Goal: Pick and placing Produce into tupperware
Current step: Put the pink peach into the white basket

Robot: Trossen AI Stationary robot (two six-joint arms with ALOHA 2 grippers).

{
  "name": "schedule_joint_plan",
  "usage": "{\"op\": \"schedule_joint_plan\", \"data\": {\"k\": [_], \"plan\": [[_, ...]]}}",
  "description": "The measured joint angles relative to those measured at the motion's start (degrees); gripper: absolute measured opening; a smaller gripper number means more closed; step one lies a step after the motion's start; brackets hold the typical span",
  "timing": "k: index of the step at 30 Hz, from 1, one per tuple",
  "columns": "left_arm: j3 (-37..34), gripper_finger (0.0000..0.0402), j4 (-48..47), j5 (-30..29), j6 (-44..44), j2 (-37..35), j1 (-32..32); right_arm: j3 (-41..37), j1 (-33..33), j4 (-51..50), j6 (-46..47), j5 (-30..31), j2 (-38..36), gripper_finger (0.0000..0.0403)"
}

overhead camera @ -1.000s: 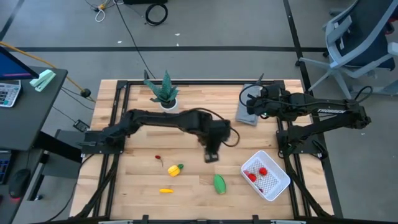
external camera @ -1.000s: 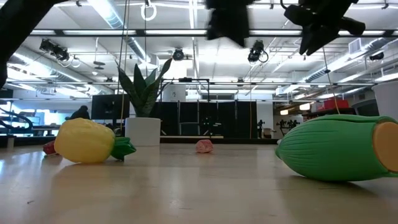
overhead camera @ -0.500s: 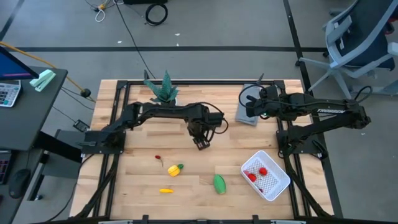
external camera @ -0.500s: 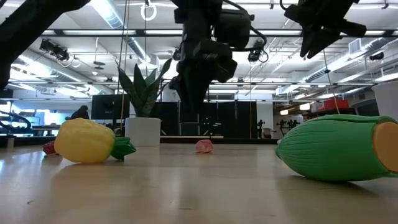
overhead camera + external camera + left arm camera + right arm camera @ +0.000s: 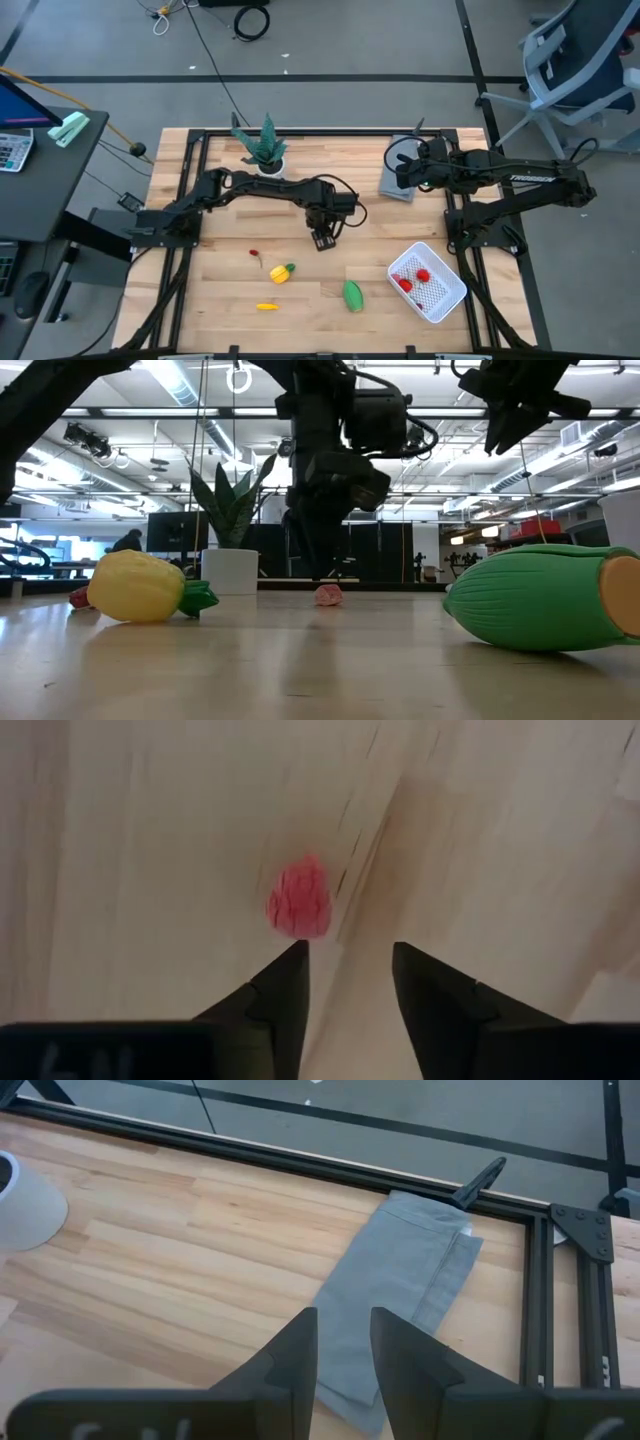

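Note:
My left gripper [image 5: 323,241] hangs open near the table's middle, fingers pointing down just above a small pink-red produce piece [image 5: 299,901], which lies on the wood [image 5: 328,595]. It touches nothing. The tupperware [image 5: 445,297] sits at the near right with red pieces [image 5: 413,279] inside. On the table lie a green oblong [image 5: 353,296], a yellow piece with a green end [image 5: 283,272], a thin yellow-orange one [image 5: 267,306] and a tiny red one [image 5: 254,253]. My right gripper [image 5: 343,1330] waits open above the grey cloth.
A folded grey cloth [image 5: 400,1310] lies at the far right by the table's dark frame. A potted plant in a white pot [image 5: 268,150] stands at the far edge. Bare wood lies between the left gripper and the tupperware.
My left gripper has moved a little toward the table's left and come down from high above the table, until its fingers hang just over the small pink-red piece. The produce and the tupperware have stayed where they were.

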Motion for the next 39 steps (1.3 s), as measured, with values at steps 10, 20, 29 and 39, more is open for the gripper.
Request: {"op": "schedule_joint_plan", "data": {"k": [10,20,29,39], "plan": [[-0.6,0.0198,4.4,-1.3,-1.2,0.0,-0.1,0.0,0.0,0.0,0.0,0.0,0.0,0.0105],[-0.5,0.0181,4.0,-1.3,-1.7,1.8,-0.1,0.0,0.0,0.0,0.0,0.1,0.0,0.0105],[-0.5,0.0178,2.9,-2.2,-2.7,1.7,-0.1,0.0,0.0,-0.1,0.0,0.1,0.0,0.0105],[0.9,0.0185,-2.2,-3.9,-2.2,1.8,-0.1,0.0,0.0,-0.1,0.0,0.1,0.0,0.0105]]}}
